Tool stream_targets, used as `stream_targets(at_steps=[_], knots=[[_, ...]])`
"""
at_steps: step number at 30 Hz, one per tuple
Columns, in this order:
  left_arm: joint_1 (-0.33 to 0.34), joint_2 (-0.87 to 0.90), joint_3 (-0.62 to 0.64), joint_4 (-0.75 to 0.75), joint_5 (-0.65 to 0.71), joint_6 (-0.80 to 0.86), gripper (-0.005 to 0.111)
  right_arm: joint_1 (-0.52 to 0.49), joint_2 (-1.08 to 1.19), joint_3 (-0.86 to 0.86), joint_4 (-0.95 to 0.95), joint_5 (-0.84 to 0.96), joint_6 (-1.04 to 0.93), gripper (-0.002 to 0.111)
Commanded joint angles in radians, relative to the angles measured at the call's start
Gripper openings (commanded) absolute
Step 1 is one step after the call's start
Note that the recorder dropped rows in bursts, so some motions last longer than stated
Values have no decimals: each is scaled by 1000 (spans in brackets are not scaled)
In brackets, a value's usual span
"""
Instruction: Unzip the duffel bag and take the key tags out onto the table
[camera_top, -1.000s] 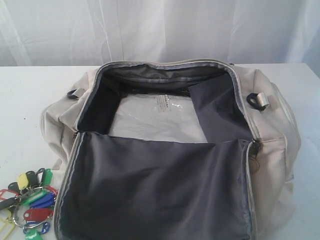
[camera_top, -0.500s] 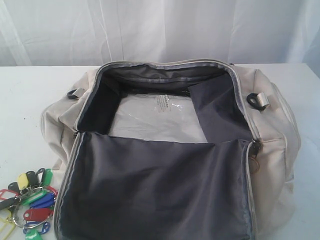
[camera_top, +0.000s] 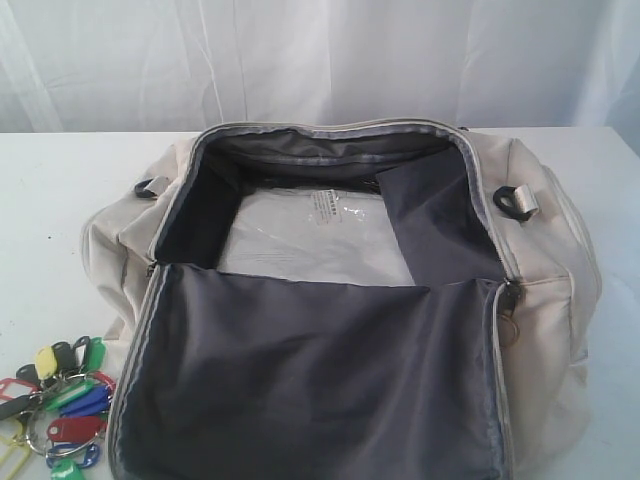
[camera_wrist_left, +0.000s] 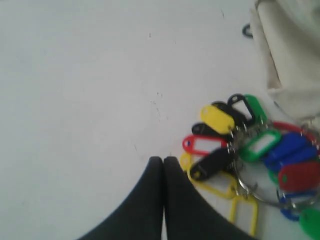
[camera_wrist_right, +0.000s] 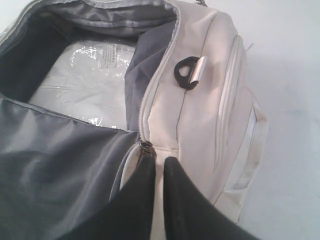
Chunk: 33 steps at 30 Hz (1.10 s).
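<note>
The cream duffel bag (camera_top: 555, 250) lies unzipped on the white table (camera_top: 60, 200), its dark grey flap folded toward the front. The key tags (camera_top: 62, 400) rest on the table off the bag's front left corner. In the left wrist view my left gripper (camera_wrist_left: 163, 160) is shut and holds nothing, its tips just beside the key tags (camera_wrist_left: 250, 145) over the table (camera_wrist_left: 75, 75). My right gripper (camera_wrist_right: 159, 160) is shut to a thin slit, hovering high in front of the duffel bag (camera_wrist_right: 210, 90). Neither gripper shows in the exterior view.
A clear plastic packet with a printed label (camera_top: 310, 235) lies inside the bag. A black D-ring (camera_top: 515, 203) sits on the bag's right end. A white curtain (camera_top: 320, 60) hangs behind the table.
</note>
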Motion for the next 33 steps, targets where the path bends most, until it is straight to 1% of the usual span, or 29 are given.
stream_targets(at_steps=[1,7,12,33], knots=[[0,-5,6,-11,-97,-2,0,-1,-6,0,1,-8,2,7],[0,-5,6,-11,-94,-2,0,-1,-6,0,1,-8,2,7],[0,-5,6,-11,-19,-2,0,-1,-6,0,1,-8,2,7],[0,-5,6,-11,-19,-2,0,-1,-22,0,1,-7,19,7]])
